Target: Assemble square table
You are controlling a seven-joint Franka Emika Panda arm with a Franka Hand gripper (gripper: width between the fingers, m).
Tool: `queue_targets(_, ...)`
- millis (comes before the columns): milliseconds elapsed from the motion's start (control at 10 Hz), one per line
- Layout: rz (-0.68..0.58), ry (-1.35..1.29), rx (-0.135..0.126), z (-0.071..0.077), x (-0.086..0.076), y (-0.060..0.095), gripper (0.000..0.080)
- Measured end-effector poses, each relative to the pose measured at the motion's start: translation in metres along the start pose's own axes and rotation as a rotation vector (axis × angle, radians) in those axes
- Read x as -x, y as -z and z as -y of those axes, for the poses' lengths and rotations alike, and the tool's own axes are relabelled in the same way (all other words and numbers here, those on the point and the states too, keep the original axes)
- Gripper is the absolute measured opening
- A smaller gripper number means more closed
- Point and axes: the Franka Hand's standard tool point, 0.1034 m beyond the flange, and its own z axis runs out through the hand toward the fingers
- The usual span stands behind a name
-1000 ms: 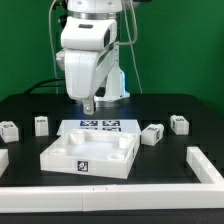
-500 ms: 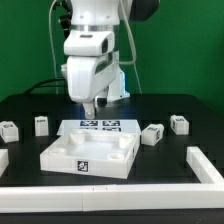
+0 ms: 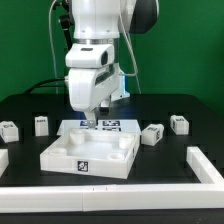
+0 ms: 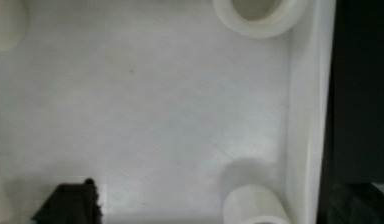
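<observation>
The square table's top [image 3: 70,155] is a white slab lying hollow face up at the table's middle, with a tag [image 3: 83,167] on its front edge. My gripper [image 3: 88,122] hangs just above its far edge, open and empty. In the wrist view the slab's hollow face [image 4: 153,110] fills the picture, with two round sockets [image 4: 260,12] [image 4: 256,203] beside its rim [image 4: 313,100]. My gripper [image 4: 215,205] has its dark fingertips [image 4: 68,203] wide apart. Four small white legs lie on the black table: two at the exterior view's left [image 3: 10,129] [image 3: 41,125], two at its right [image 3: 152,133] [image 3: 179,123].
The marker board [image 3: 105,126] lies behind the slab, under the gripper. Long thin white bars lie along the front [image 3: 100,190], the exterior view's right [image 3: 207,166] and left [image 3: 2,158]. Cables hang behind the arm.
The arm has shifted toward the exterior view's front and come down, bringing the gripper closer to the slab's far edge. The slab and the legs have not moved.
</observation>
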Motion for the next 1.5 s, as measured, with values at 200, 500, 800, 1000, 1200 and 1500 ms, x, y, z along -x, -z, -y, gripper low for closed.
queue_targets(200,-0.004,0.003,0.013,-0.001,-0.001,0.0,0.065)
queue_targets(500,-0.043,0.014,0.109,0.031,-0.001,-0.031,0.065)
queue_targets(800,-0.045,-0.023,0.084,0.032,-0.008,-0.054,0.065)
queue_targets(1000,-0.045,-0.026,0.085,0.031,-0.007,-0.054,0.0517)
queue_targets(1200,-0.045,-0.026,0.084,0.032,-0.006,-0.054,0.0366)
queue_targets(1500,-0.044,-0.028,0.082,0.032,-0.006,-0.055,0.0094)
